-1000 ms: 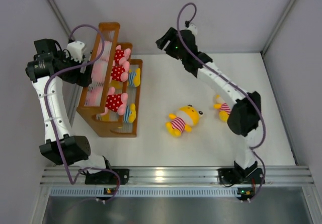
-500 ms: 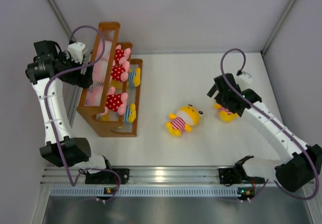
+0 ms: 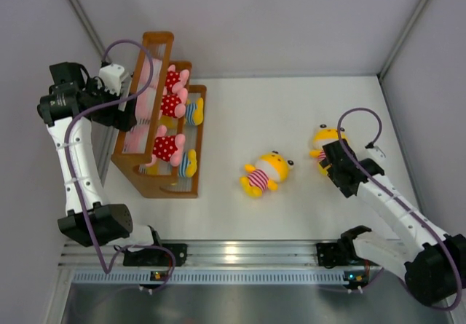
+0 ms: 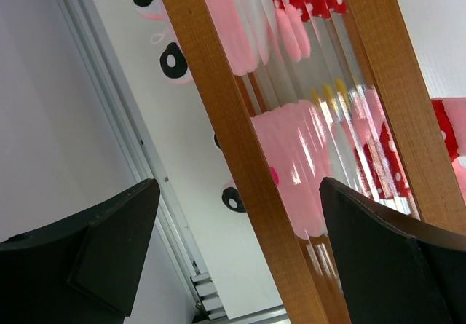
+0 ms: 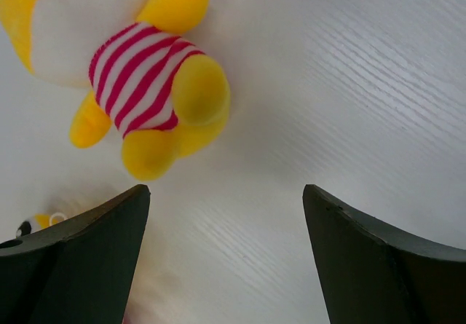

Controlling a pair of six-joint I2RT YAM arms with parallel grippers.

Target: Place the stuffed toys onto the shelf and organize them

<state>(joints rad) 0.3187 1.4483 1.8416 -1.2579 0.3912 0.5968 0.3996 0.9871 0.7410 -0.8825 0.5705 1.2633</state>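
- Found the right hand (image 5: 226,193) spread wide and gripping nothing, with only bare counter (image 5: 349,84) between its fingers.
- Noted a yellow-headed toy (image 5: 145,69) in pink-and-white stripes lying on the counter just beyond those fingertips, well apart from the shelf (image 3: 164,187). Judged the wide spread as readiness to straddle the striped body. No contact seen.
- Recorded a second yellow toy (image 3: 266,172), also pink-striped, flat on the counter between the shelf and the first toy. Untouched, presumably left for a later pick.
- Found the left hand (image 4: 237,186) fully spread and holding nothing, stationed at the back of the shelf, on the side away from the loose toys.
- Observed, in the left wrist view, a wooden upright (image 4: 240,156) of the shelf crossing the gap between the fingers. Cannot tell whether it sits within the jaws or beyond them. No grip evident.
- Judged that station as support duty: steadying the shelf or tidying seated toys from behind. Unconfirmed.
- Counted on the shelf at least three pink-headed toys (image 3: 169,149) in red dotted outfits and two blue-striped toys (image 3: 188,164), ranged along the tiers, apparently propped by the slatted rails.
- Assessed the task as partly done, with two toys outstanding on the counter.
- Advised lowering over the striped middle of the farther toy. Flagged a risk of pinching only a limb.
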